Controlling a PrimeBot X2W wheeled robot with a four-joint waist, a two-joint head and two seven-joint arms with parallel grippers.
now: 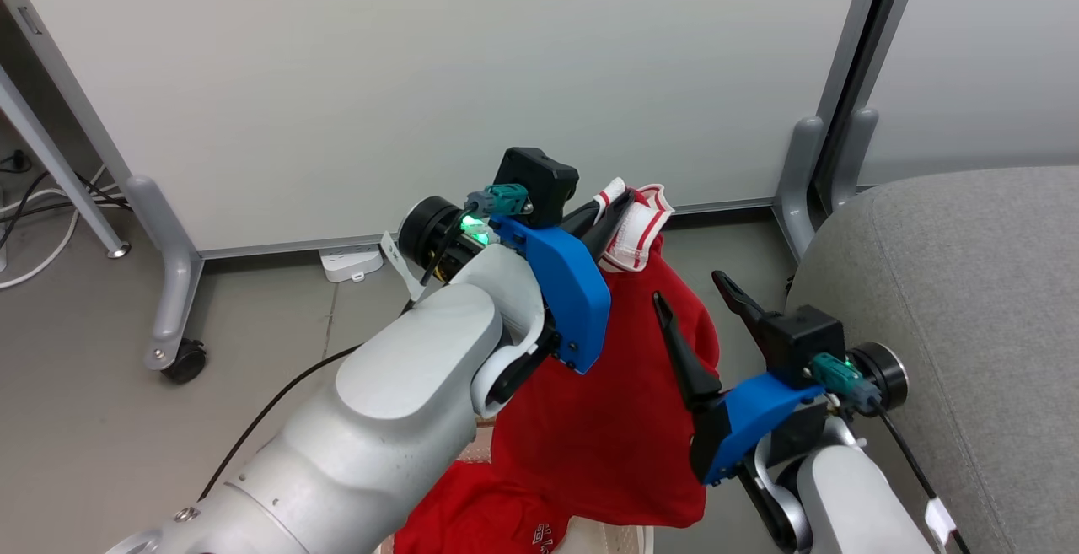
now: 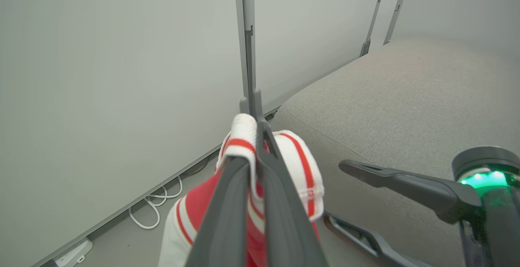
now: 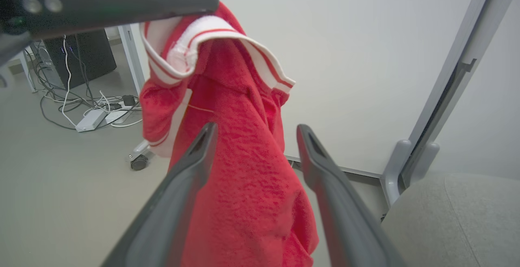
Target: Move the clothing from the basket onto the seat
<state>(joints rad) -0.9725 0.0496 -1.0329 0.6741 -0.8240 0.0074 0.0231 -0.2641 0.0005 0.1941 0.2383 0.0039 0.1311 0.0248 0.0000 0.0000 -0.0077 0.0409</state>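
Note:
My left gripper (image 1: 620, 200) is shut on the white-and-red striped band of a red piece of clothing (image 1: 607, 394), which it holds up so the cloth hangs down toward the basket (image 1: 603, 537). A cream bit of the basket shows at the bottom edge. A second red garment (image 1: 472, 512) with a small white mark lies there, partly behind my left forearm. In the left wrist view the fingers (image 2: 268, 185) pinch the striped band (image 2: 300, 157). My right gripper (image 1: 687, 288) (image 3: 256, 129) stands open beside the hanging cloth (image 3: 243, 169), holding nothing. The grey seat (image 1: 969, 301) (image 2: 406, 96) is just right of it.
White partition panels stand behind on grey feet with castors (image 1: 173, 301). A white power strip (image 1: 350, 263) lies at the wall's base and cables (image 1: 34, 225) trail at the far left. A black case (image 3: 81, 51) and more cables sit on the floor.

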